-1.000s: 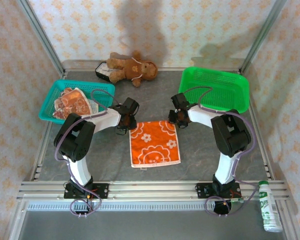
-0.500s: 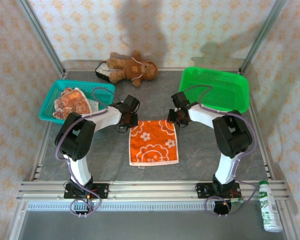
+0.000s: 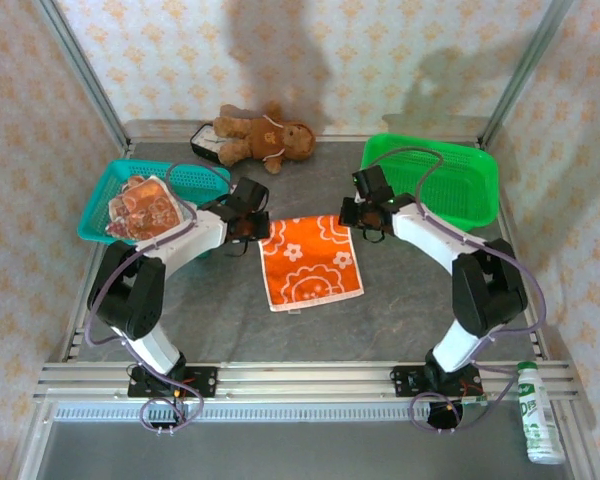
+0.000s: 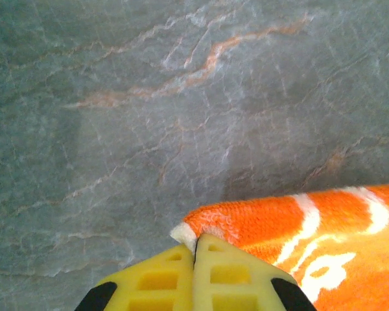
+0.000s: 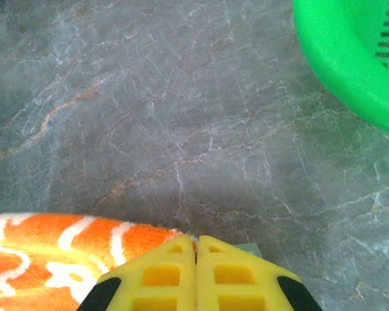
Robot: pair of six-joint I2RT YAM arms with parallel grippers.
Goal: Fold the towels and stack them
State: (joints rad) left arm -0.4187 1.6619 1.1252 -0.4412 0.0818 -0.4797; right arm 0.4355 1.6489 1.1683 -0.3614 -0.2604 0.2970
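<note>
On veined stone (image 4: 149, 97), left hand (image 4: 196, 249) and right hand (image 5: 196, 241) pinch the nubby towel (image 4: 298, 220).

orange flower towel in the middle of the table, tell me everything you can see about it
The orange towel is a thin, terry-like square with white flowers and a pale edge. It is spread open, slightly skewed, on the grey marbled table between the arms. The left tool is shut on its far left corner and the right tool on its far right corner. Nothing else touches it.
</note>
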